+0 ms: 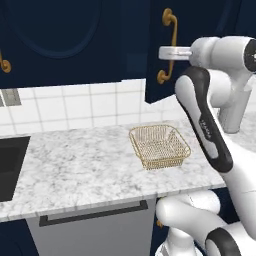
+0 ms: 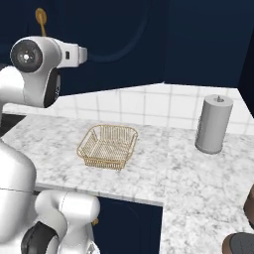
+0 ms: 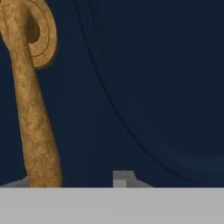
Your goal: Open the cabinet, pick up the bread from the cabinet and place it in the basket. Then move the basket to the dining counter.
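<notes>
One brass handle (image 3: 33, 109) between parted jaws, cabinet (image 3: 153, 65) behind

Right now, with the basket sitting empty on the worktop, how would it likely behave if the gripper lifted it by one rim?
The basket looks like thin open wire mesh, so probably light. Its thicker rim suggests it stays stiff. Shallow, flat-based and flaring, it seems unlikely to tip or roll.

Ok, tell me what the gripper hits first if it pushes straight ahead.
Most likely the cabinet door: the gripper points at its navy panel, with the brass handle at one side. Depth is hard to judge.
</notes>
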Motion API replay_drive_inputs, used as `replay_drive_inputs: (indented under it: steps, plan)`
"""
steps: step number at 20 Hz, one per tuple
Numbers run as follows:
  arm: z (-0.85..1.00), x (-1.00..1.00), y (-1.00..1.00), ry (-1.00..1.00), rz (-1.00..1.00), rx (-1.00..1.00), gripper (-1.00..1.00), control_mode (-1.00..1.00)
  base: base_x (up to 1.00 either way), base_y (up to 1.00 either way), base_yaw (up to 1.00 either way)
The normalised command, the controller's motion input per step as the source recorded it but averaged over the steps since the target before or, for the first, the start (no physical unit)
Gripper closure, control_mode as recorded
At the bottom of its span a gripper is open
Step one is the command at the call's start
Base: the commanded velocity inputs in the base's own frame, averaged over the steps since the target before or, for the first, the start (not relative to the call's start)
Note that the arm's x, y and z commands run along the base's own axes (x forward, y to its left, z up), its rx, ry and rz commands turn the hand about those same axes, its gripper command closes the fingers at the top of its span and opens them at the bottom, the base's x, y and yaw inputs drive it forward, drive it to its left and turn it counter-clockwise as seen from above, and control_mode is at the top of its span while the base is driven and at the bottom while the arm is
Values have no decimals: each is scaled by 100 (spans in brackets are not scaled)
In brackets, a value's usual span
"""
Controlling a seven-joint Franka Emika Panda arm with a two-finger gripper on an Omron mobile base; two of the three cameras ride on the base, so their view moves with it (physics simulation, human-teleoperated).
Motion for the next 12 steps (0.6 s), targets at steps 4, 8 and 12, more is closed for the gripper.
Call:
replay_drive_inputs:
  steps: [4,8,12]
  plan:
    - [24,-100,-100,0,2,6,100,-100,0,0,0]
    - [9,-100,-99,0,0,5,100,-100,0,0,0]
    - [15,-100,-75,12,0,2,-100,-100,0,0,0]
